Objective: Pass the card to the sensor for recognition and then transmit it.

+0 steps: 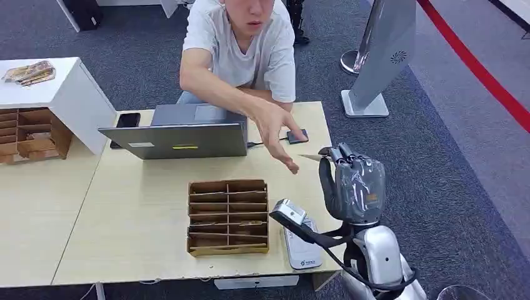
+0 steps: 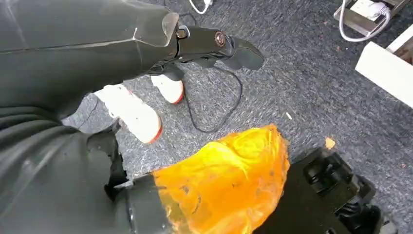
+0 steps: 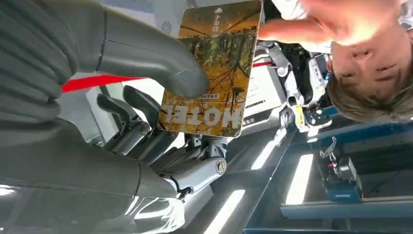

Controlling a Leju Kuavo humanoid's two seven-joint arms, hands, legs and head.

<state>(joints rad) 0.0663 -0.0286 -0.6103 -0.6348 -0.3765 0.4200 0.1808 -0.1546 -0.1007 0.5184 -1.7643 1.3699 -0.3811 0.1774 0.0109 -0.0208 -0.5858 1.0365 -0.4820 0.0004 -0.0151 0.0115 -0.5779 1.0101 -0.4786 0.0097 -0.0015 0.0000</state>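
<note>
The pale wooden surface point(image 1: 125, 206) stands on dark grey carpet point(image 1: 450, 156), with a red barrier belt stretched above the floor on the right and a silver stand point(image 1: 381, 56) behind. On the surface sit an open grey laptop point(image 1: 181, 134), a black phone point(image 1: 127, 120) beside it, a small dark sensor pad point(image 1: 297, 135) near the far edge, a cardboard divider tray point(image 1: 228, 215) of slotted compartments towards the front, and a white device point(image 1: 300, 247) just beside the tray. A white cabinet point(image 1: 56, 100) with another cardboard tray point(image 1: 28, 134) stands to the left. A person point(image 1: 240, 50) in a white T-shirt sits behind the laptop, one hand point(image 1: 275, 134) stretched out over the surface towards the robot.

The right hand point(image 1: 353, 184) is raised above the right edge of the surface, its fingers point(image 3: 146, 48) pinching the card point(image 3: 214, 68) between thumb and the darker ones. The card is printed with golden autumn trees and the word HOTEL. It sticks out towards the person's reaching hand, not touching it.

The left hand point(image 2: 214, 46) hangs over the carpet, its fingers stretched out and holding nothing.
</note>
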